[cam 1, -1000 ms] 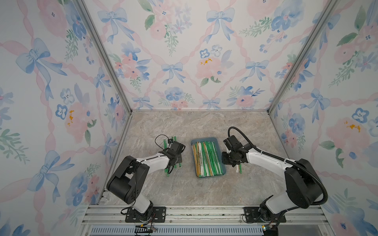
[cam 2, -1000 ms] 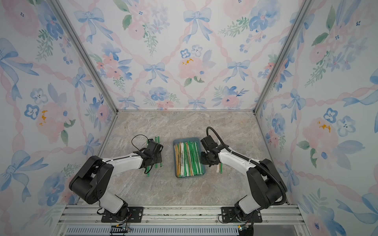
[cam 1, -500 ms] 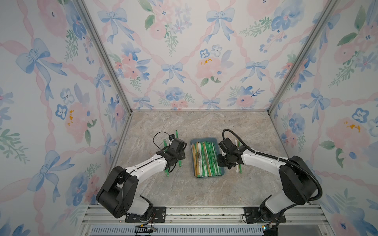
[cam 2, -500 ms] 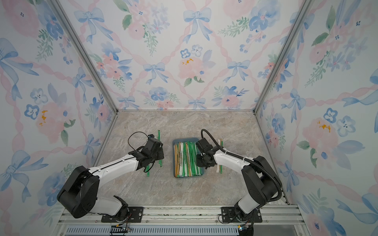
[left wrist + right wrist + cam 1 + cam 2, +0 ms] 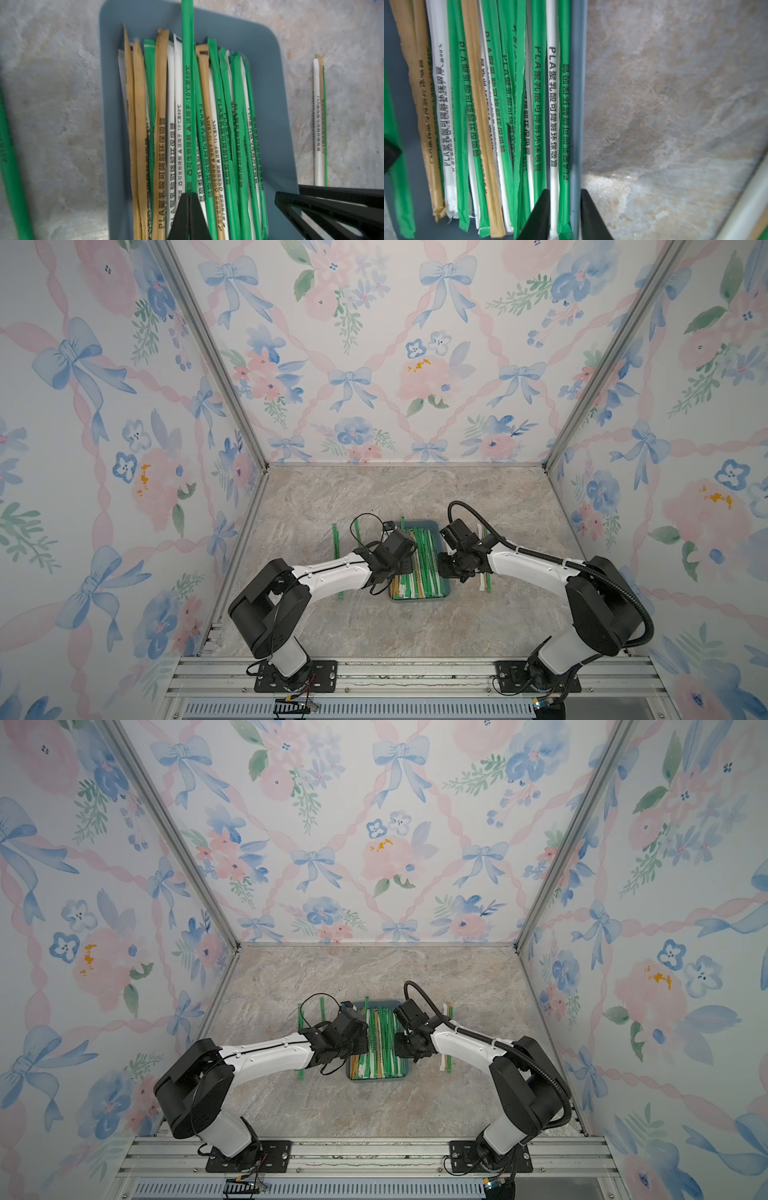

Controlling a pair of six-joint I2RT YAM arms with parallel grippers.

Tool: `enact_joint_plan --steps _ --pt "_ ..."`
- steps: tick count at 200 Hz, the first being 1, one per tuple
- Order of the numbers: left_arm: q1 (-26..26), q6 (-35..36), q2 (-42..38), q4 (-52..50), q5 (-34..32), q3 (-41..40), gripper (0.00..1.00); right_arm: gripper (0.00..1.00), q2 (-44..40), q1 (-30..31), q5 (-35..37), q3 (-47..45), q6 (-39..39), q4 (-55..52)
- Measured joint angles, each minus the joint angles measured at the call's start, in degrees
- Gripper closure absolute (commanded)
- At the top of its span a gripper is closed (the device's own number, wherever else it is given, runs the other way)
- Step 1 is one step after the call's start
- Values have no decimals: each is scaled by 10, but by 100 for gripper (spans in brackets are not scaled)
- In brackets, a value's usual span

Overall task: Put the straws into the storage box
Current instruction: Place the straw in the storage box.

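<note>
The blue-grey storage box (image 5: 419, 599) (image 5: 376, 1077) lies between my arms and holds several green, white and tan straws (image 5: 162, 124) lengthwise. Above them my left gripper (image 5: 189, 194) (image 5: 404, 569) is shut on one green straw (image 5: 188, 83), whose far end sticks out past the box's far rim (image 5: 402, 523). At the box's right wall (image 5: 577, 104), my right gripper (image 5: 565, 190) (image 5: 446, 569) stands slightly open. One finger is inside and one outside the wall. A white straw (image 5: 553, 104) and a green straw (image 5: 564, 124) lie between its fingers.
Loose green straws (image 5: 335, 540) lie on the marble table left of the box, partly under my left arm. More white, tan and green straws (image 5: 482, 585) (image 5: 319, 124) lie right of it, under my right arm. Flowered walls close three sides.
My left arm has swung right from the loose straws to over the box, carrying the green straw. My right gripper has moved to the box's right wall and its jaws have parted a little.
</note>
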Motion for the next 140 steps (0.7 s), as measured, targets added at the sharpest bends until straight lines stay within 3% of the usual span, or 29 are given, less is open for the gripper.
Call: enact_joint_plan --steps 25,53,109,140 --pt "-12 -7 2 0 -4 0 65 61 -7 -1 4 0 1 -2" --pt "-15 -9 -17 -1 -21 -2 49 56 -32 -14 9 0 -4 -6" --pt "17 14 -68 1 -55 -12 45 52 -84 -53 31 -8 -13 -20" --pt "71 33 -86 0 -65 -40 44 37 -110 -64 46 -20 -26 -28"
